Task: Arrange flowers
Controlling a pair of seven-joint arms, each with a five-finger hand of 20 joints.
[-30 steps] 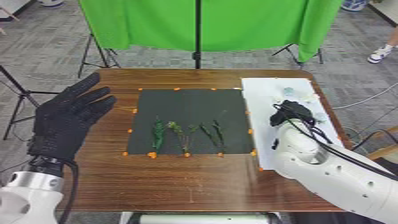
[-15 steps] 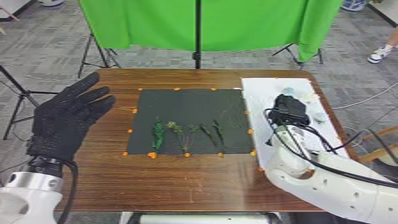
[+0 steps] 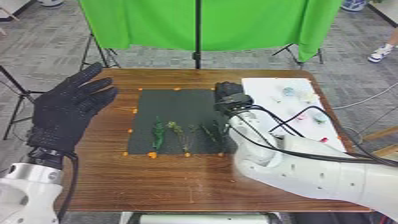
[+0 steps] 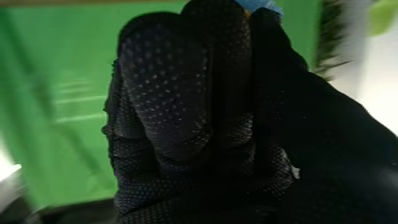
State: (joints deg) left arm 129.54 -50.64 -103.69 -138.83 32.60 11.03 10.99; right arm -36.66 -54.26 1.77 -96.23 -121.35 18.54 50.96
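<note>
At the near side the brown table (image 3: 160, 187) was bare wood, and the dark mat (image 3: 189, 106) began beyond it. A red bloom (image 3: 323, 140) lay on the white sheet (image 3: 266, 86), out at four o'clock from the mat's middle. Across the mat's near half lay three green sprigs, the left (image 3: 159, 136), the middle (image 3: 184, 136) and the right (image 3: 211, 132), their long axes running roughly from six to twelve o'clock. A pink bloom (image 3: 300, 117) sat on the sheet, a little farther off. The left hand (image 3: 71, 107) was off the mat at nine o'clock, fingers spread. Beyond the sprigs the right hand (image 3: 231, 96) was over the mat's three o'clock edge, near its far corner, fingers close together, their tips and the thumb pinching a blue flower (image 4: 259, 5). From that hand the right sprig lay between six and seven o'clock, and it was the nearer hand to it. The coming move probably turned on this: bringing the flower back towards six to meet a sprig's far end, without dragging the leaves. A pale blue bloom (image 3: 288, 92) lay at three o'clock from the right hand, on the sheet.
</note>
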